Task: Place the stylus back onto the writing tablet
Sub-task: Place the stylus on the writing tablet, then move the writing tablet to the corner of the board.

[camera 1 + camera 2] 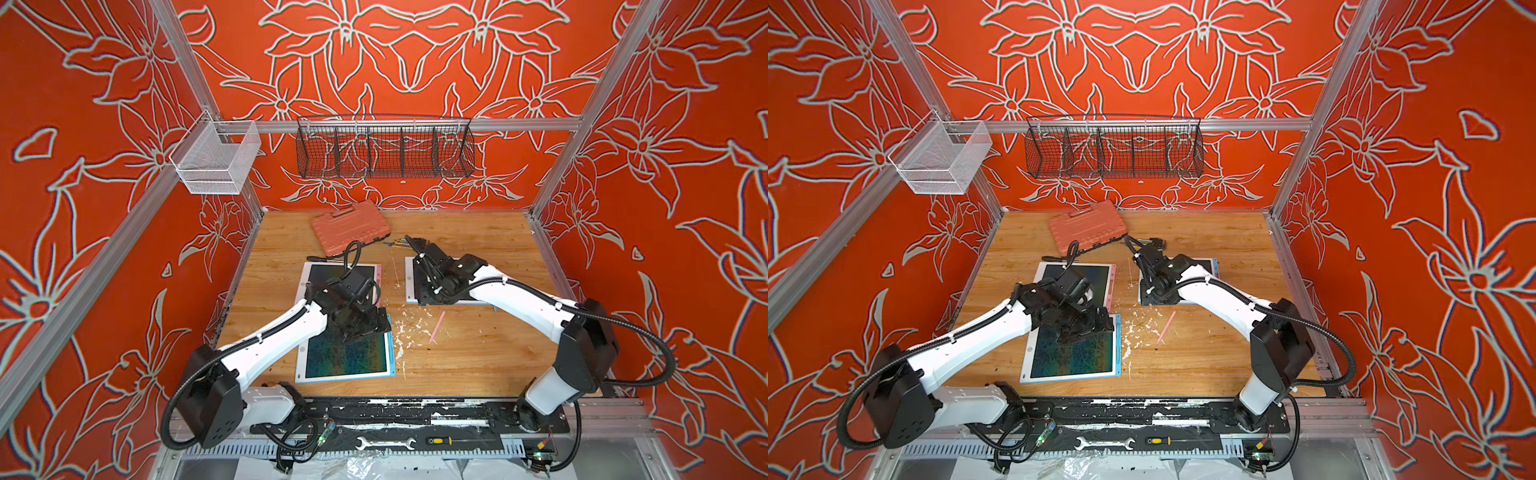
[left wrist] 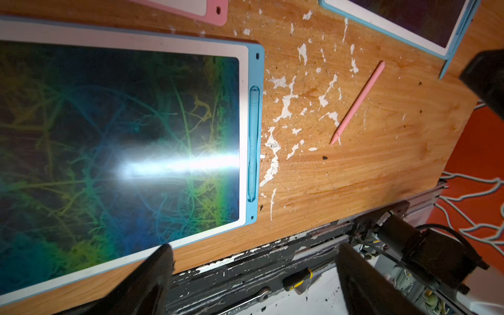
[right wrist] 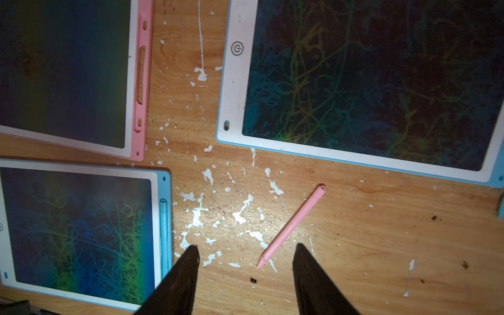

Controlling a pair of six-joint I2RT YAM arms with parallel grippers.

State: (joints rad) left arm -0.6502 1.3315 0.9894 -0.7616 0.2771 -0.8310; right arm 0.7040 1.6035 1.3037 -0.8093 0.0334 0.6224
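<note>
1. Right wrist view: the pink stylus lies flat and loose on the wooden table. Its tip points toward the right gripper, whose black fingers stand well apart and empty. The tip shows between them, with no contact visible.
2. The left gripper is spread wide too and holds nothing. One finger hangs over the edge of a blue-edged tablet, which has a blue stylus seated in its side slot.
3. The pink-edged tablet lies with its side slot empty, across a strip of bare wood from the pink stylus. A second blue-edged tablet lies beyond the stylus's blunt end, apart from it.
4. Open wood surrounds the pink stylus on every side — in both top views it lies between the two arms.
5. White paint flecks scatter over the wood beside it. A red case sits at the table's back, under a black wire basket — the walls are orange with a flower pattern.
</note>
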